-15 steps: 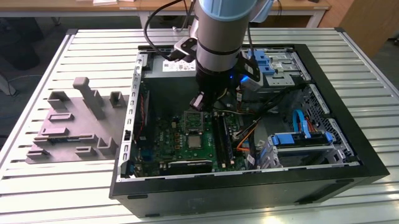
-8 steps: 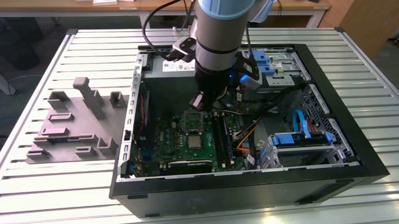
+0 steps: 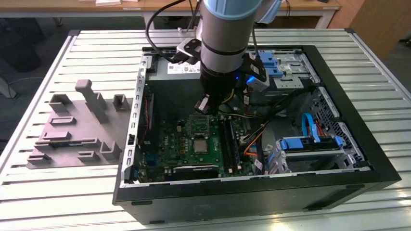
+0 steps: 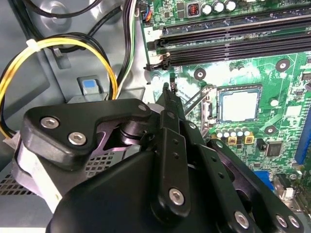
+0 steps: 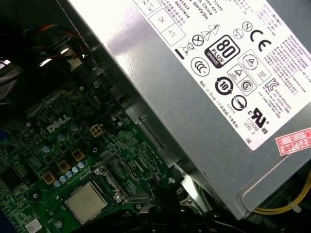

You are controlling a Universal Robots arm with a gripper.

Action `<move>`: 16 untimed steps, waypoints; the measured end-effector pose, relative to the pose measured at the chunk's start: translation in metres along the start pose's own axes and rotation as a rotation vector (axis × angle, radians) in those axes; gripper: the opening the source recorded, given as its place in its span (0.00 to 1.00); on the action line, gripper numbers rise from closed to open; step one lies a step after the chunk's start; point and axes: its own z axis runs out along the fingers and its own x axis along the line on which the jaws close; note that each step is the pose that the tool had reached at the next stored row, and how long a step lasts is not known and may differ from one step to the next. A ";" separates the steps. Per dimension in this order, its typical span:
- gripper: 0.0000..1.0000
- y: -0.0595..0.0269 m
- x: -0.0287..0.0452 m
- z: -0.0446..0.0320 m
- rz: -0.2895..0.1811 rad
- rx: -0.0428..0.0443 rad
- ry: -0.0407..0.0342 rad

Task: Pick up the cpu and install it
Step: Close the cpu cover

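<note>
The cpu [image 3: 201, 146], a small square chip with a pale silvery top, lies flat in the motherboard socket inside the open computer case. It also shows in both wrist views [image 4: 239, 106] [image 5: 86, 203]. A hinged metal frame [image 5: 121, 182] stands folded back beside it, off the chip. My gripper [image 3: 205, 108] hangs above the board, beside the socket and toward the power supply. It is clear of the chip, and nothing shows at its black tip [image 4: 168, 91].
A big grey power supply box [image 5: 209, 97] with a white label sits close beside the gripper. Yellow and black cables [image 4: 58, 46] loop near it. Memory slots [image 4: 233, 41] run past the socket. A grey moulded tray [image 3: 77, 132] lies on the slatted table at the exterior view's left.
</note>
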 end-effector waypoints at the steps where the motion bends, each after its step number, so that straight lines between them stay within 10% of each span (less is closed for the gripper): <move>1: 0.11 0.0002 -0.0001 -0.0001 -0.006 -0.0013 0.0012; 16: 0.11 0.0030 -0.0036 -0.0051 -0.049 -0.0181 0.0159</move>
